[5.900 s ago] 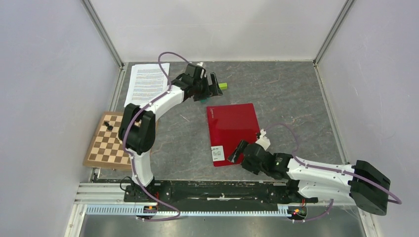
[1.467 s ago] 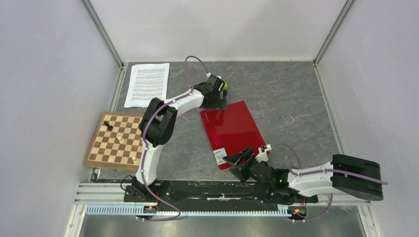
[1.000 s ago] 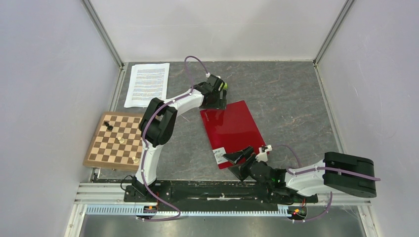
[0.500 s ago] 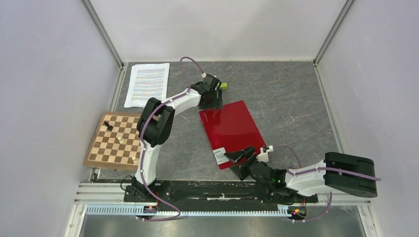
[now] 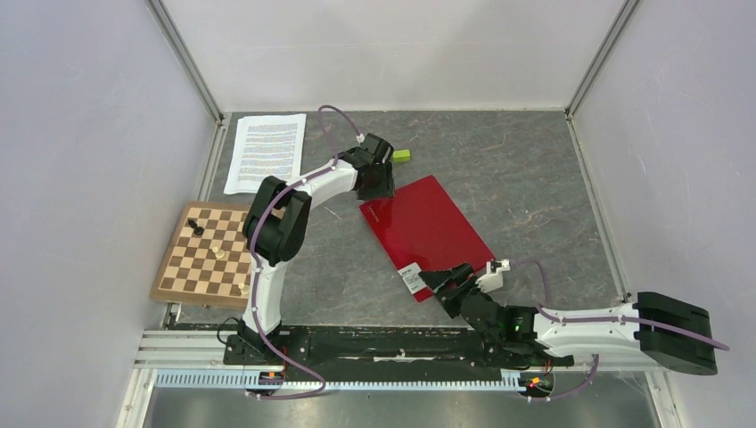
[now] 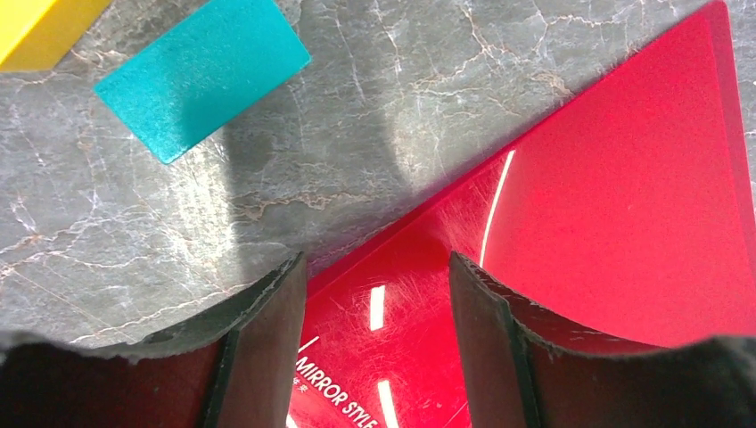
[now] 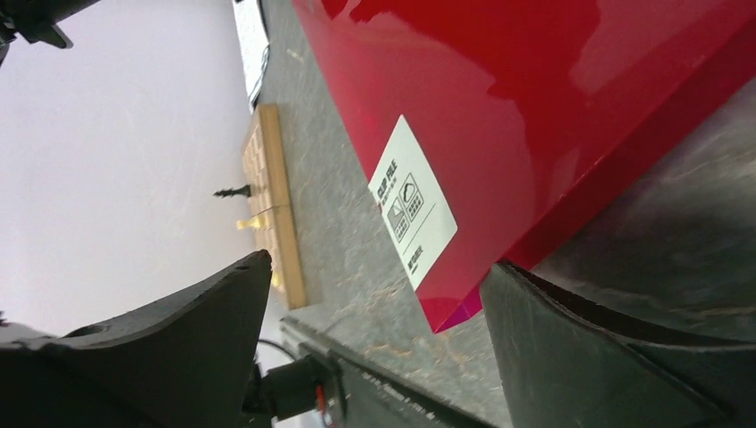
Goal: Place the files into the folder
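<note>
The red folder [image 5: 428, 234] lies closed and skewed on the grey table, its white label [image 5: 412, 278] at the near corner. The files [image 5: 266, 152], printed white sheets, lie at the far left, apart from both grippers. My left gripper [image 5: 378, 184] is open and low over the folder's far left corner; in the left wrist view its fingers [image 6: 267, 330] straddle the folder's edge [image 6: 579, 205]. My right gripper [image 5: 450, 285] is open at the near corner; in the right wrist view the folder's corner [image 7: 535, 89] and label [image 7: 412, 214] sit between its fingers [image 7: 606, 357].
A wooden chessboard [image 5: 207, 254] with a few pieces lies at the left edge. A small green block [image 5: 402, 155] sits beyond the left gripper. A teal card [image 6: 203, 76] and a yellow piece [image 6: 36, 27] lie on the table near the folder's far corner.
The folder has turned, its near end swinging right. My right gripper has barely moved at that corner. My left gripper has come down at the far corner.
</note>
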